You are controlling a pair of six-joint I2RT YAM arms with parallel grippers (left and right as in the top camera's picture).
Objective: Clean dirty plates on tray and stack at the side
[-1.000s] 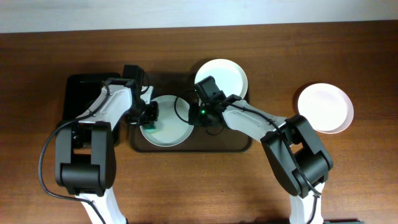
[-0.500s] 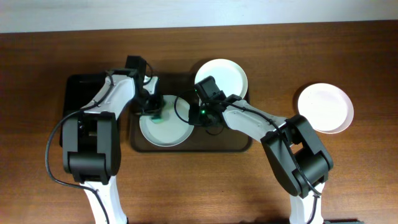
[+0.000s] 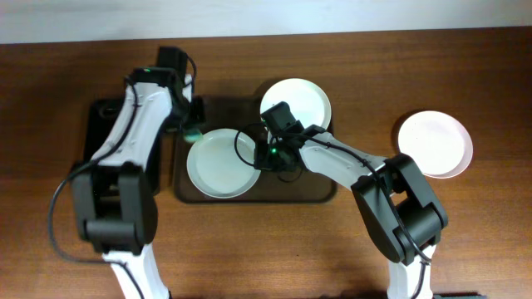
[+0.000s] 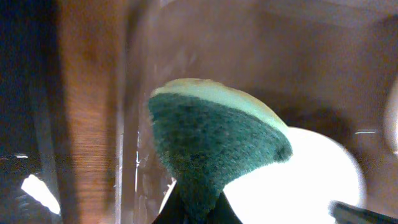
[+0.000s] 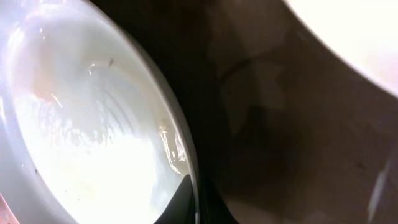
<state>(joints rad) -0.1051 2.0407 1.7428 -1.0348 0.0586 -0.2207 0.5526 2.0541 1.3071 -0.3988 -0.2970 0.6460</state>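
Observation:
A white plate (image 3: 220, 164) lies on the left half of the dark brown tray (image 3: 320, 189). My right gripper (image 3: 264, 156) is shut on this plate's right rim; the right wrist view shows the wet rim (image 5: 93, 124) between the fingers (image 5: 194, 202). My left gripper (image 3: 192, 126) is shut on a green sponge with a yellow back (image 4: 211, 137), held just above the plate's upper left edge (image 4: 305, 180). A second plate (image 3: 297, 102) sits at the tray's far right corner. A third plate (image 3: 435, 144) lies on the table at the right.
A smaller black glossy tray (image 3: 104, 124) lies left of the brown tray, under my left arm. The brown wooden table (image 3: 274, 249) extends all round. The second plate's edge (image 5: 348, 37) shows in the right wrist view.
My left gripper has moved with the sponge from the plate's middle up and left to its edge. The right gripper and the plate have not moved.

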